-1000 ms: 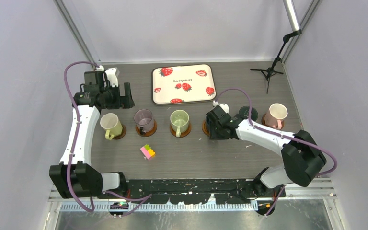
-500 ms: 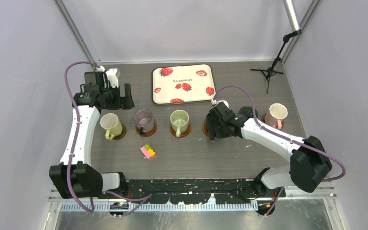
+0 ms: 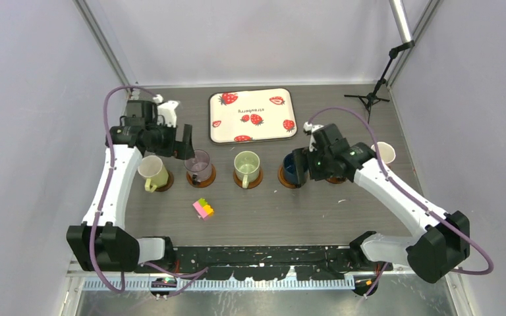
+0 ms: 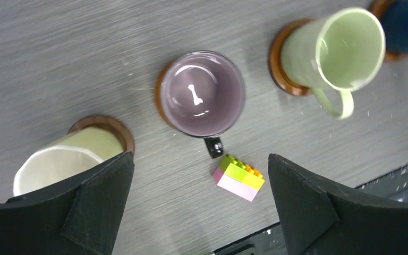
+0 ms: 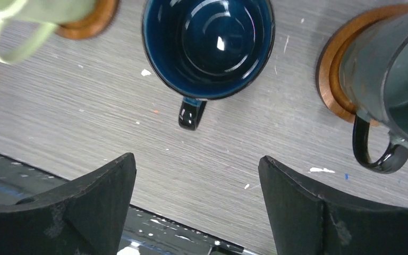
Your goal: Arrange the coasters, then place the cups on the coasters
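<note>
Four cups stand in a row, each on a brown coaster: cream-yellow, purple-grey, pale green, dark blue. My right gripper hovers open over the table just right of the dark blue cup, nothing between its fingers. The dark grey-green cup sits on a coaster, mostly hidden under that arm from above. The pink cup peeks out behind the arm. My left gripper hangs open above the purple-grey cup.
A pink-yellow-green block toy lies in front of the row, near the purple-grey cup's handle. A strawberry-print tray sits at the back. A small black tripod stand is at the back right.
My right gripper opened, let go of the dark blue cup on its coaster and drew back to the right. My left gripper shifted right, toward the purple-grey cup.
</note>
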Action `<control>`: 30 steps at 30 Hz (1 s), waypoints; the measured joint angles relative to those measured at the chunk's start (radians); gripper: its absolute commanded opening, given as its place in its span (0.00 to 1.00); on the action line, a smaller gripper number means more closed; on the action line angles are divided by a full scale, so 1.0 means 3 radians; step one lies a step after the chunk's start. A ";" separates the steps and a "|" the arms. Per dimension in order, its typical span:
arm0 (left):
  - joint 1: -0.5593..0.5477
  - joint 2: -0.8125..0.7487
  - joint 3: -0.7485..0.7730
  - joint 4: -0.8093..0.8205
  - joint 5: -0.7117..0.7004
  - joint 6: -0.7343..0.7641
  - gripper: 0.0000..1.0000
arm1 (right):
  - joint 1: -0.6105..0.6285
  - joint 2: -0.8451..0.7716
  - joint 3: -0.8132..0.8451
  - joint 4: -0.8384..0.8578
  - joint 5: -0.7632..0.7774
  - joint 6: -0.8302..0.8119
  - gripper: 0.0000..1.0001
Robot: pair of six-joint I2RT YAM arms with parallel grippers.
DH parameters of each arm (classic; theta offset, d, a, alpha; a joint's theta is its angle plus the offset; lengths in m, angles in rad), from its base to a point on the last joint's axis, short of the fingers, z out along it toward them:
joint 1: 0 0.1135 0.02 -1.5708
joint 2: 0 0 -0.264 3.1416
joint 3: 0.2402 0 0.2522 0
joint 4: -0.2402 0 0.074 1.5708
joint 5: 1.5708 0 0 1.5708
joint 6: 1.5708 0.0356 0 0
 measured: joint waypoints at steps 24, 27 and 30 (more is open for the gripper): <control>-0.2207 0.0100 -0.0704 0.0669 -0.1021 -0.0165 0.49 | -0.1134 -0.0003 0.0692 -0.0051 -0.1073 -0.0032 0.90; -0.2266 0.0206 -0.0724 0.0763 -0.1052 -0.0271 0.40 | -0.1185 0.0013 0.0693 -0.0048 -0.1090 0.0001 0.90; -0.2327 0.0317 -0.0727 0.0824 -0.1101 -0.0348 0.38 | -0.1222 0.0024 0.0693 -0.0048 -0.1102 0.0017 0.90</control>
